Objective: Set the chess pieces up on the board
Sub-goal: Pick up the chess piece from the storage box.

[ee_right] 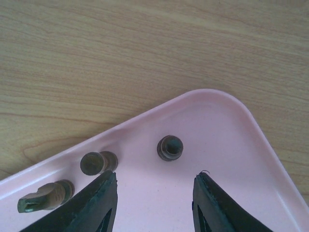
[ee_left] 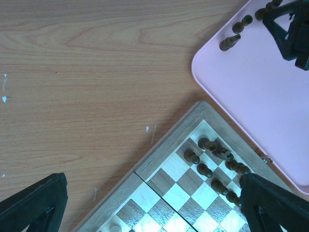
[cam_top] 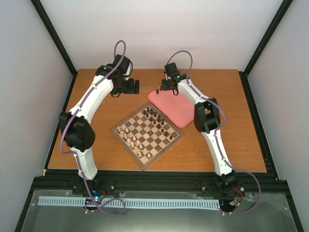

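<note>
Nearest me, the board (cam_top: 147, 135) lies turned like a diamond on the wooden table (cam_top: 217, 145). Pale chessmen (cam_top: 133, 140) crowd its 8 o'clock side. The dark chess pieces (cam_top: 157, 118) already placed stand along its 2 o'clock side. Just beside that edge, at 1 o'clock from the board, lies a pink tray (cam_top: 174, 108).

Beyond the board at 11 o'clock hangs the left gripper (cam_top: 130, 86). Its jaws are spread wide with nothing between them. Its wrist view looks down on bare table, the board's far corner and the tray's rim.

Farthest off, at 12 o'clock from the board, the right gripper (ee_right: 154, 181) hovers over the tray's far corner. Its jaws stand partly open and grip nothing. One upright dark piece (ee_right: 170, 147) stands in the tray just ahead of the gap at 12 o'clock, clear of both fingers. A second dark piece (ee_right: 98, 162) sits at 10 o'clock from the gap, just beside the tip of the finger (ee_right: 104, 193) on that side. A third dark piece (ee_right: 46, 195) stands upright farther out at 9 o'clock, near the tray's rim. All three are in the tray, well apart from the board.
</note>
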Controlling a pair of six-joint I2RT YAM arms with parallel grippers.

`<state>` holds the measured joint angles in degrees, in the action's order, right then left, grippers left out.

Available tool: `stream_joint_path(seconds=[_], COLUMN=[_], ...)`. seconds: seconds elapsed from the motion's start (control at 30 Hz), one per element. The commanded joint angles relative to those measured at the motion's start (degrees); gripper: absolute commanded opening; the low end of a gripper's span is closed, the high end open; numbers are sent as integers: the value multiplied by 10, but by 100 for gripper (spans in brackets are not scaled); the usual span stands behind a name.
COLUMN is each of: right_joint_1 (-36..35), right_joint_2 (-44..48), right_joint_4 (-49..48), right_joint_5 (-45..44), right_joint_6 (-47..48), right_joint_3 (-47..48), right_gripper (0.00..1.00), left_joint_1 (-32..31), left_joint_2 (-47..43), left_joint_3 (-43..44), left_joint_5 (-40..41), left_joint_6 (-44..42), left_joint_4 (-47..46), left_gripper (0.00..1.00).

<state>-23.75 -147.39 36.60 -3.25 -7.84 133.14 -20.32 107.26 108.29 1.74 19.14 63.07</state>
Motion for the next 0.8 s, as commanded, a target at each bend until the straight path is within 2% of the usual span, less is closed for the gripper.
stream_joint_path(seconds=[0.0,0.27,0.37,0.77], right_joint_1=[7,14,15,18], right_joint_2=[-9,-18,-25,-49], right_joint_4=[-15,-17,-17,-28], right_joint_5=[-15,-2,2,23], right_joint_6=[-5,-8,-11,-9], right_joint_3=[26,35,42,58], right_gripper=[44,43,40,39], left_joint_1=[-3,-3,-3,-3], left_joint_2=[10,16,13,14], left_joint_3=[22,32,26,22], left_joint_5=[1,4,5,11], left_joint_6=[-15,-17,-16,-15], left_joint_4=[2,3,2,1], left_gripper=[100,100,100,100])
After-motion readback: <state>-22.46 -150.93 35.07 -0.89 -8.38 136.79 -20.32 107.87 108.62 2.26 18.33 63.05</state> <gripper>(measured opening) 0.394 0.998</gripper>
